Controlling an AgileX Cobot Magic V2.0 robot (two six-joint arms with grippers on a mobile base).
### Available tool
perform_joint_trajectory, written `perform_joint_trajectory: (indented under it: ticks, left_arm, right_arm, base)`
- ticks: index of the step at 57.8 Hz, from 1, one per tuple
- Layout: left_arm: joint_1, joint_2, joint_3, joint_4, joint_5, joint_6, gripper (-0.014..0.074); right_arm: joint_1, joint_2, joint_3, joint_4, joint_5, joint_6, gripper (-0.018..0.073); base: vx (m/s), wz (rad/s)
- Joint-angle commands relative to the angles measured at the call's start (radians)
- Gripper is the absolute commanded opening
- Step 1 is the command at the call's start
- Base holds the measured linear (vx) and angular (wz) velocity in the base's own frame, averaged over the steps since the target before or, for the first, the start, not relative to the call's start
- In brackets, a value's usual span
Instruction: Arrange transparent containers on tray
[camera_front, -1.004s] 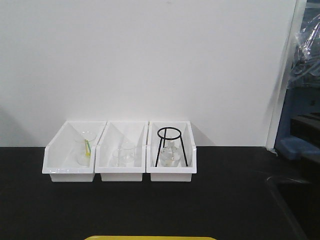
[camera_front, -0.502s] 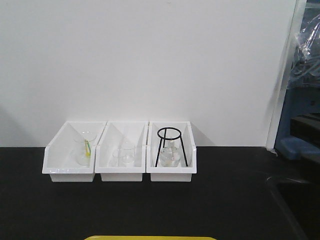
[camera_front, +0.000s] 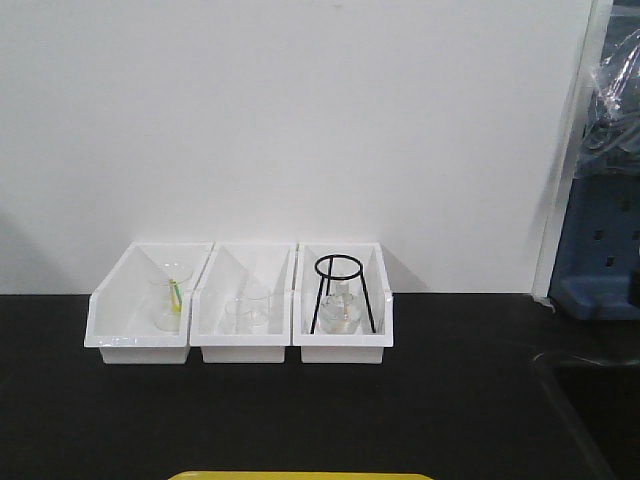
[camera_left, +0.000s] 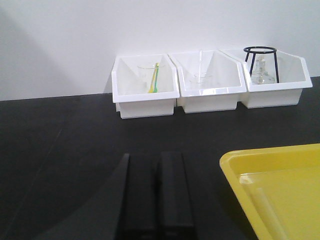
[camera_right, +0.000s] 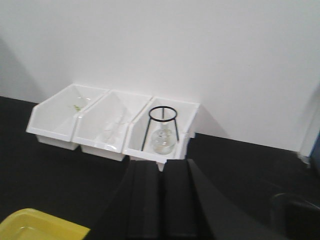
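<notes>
No test tube shows clearly in any view. The yellow tray (camera_left: 280, 165) lies at the table's near edge, and a faint clear glint on its floor cannot be identified. The tray's rim also shows low in the front view (camera_front: 300, 476) and at the lower left of the right wrist view (camera_right: 30, 225). My left gripper (camera_left: 152, 156) is shut with nothing in it, just left of the tray. My right gripper (camera_right: 161, 162) is also shut and empty, pointing at the right-hand bin.
Three white bins stand side by side against the back wall. The left bin (camera_front: 135, 345) holds a beaker with a yellow-green stick (camera_front: 172, 295). The middle bin (camera_front: 245, 350) holds a clear beaker (camera_front: 247, 312). The right bin (camera_front: 345, 350) holds a black ring tripod (camera_front: 340, 266) over a glass flask (camera_front: 340, 315).
At the far right behind the table, a dark object in front of the blue rack has gone from sight. Bins and tray have not moved.
</notes>
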Motion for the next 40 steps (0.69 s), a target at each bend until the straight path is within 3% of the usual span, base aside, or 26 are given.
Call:
perform_joint_trajectory:
  ticks: [1, 9, 16, 36, 40]
  left_arm:
    - [0.000, -0.014, 0.031, -0.004, -0.077, -0.011, -0.0006]
    - [0.000, -0.014, 0.031, -0.004, -0.077, -0.011, -0.0006]
    - [0.000, -0.014, 0.031, -0.004, -0.077, -0.011, -0.0006]
    - [0.000, -0.014, 0.031, -0.004, -0.077, -0.011, -0.0006]
    - [0.000, -0.015, 0.031, -0.004, -0.074, -0.011, -0.0006]
  right_arm:
    - [-0.127, -0.093, 0.126, 0.073, -0.198, -0.120, -0.0013]
    - [-0.291, -0.276, 0.372, 0.114, -0.329, -0.182, -0.0013]
    - [-0.358, -0.421, 0.568, 0.102, -0.368, -0.186, -0.0013]
    - [-0.384, -0.749, 0.973, 0.153, -0.437, -0.199, -0.0013]
    - [-0.380, -0.737, 0.958, 0.161, -0.339, -0.196, -0.0013]
  base:
    - [0.00, 0.00]
    - [0.00, 0.00]
    - [0.00, 0.00]
    - [0.00, 0.00]
    - [0.00, 0.00]
